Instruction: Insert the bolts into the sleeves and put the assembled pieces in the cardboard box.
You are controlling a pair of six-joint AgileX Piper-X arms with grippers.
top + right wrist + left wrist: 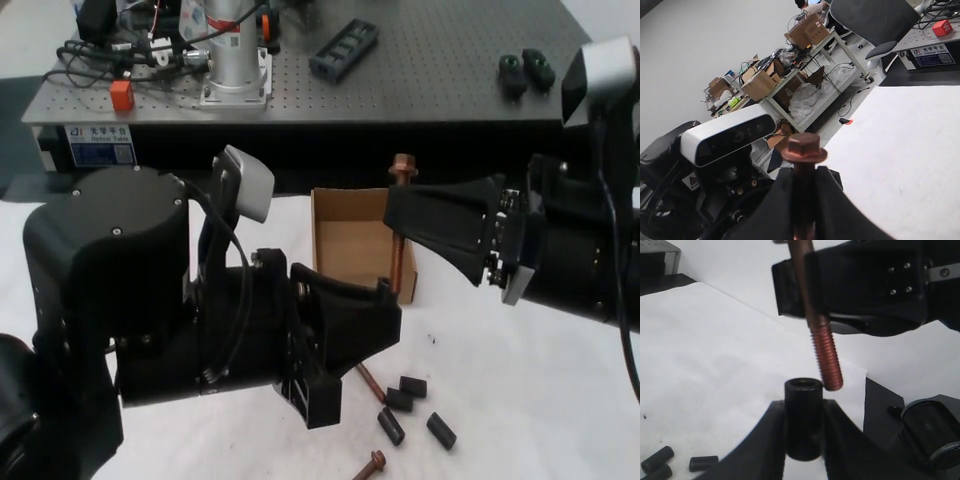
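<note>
My left gripper is shut on a short black sleeve, held upright with its bore facing up. My right gripper is shut on a copper bolt by the shank, hex head up. In the left wrist view the bolt's threaded tip hangs just beside the sleeve's rim, slightly off its bore. In the high view the right gripper holds the bolt in front of the open cardboard box, just above the left gripper.
Several loose black sleeves and two copper bolts lie on the white cover in front of the left arm. Behind the box runs a dark perforated bench with a metal post and cables.
</note>
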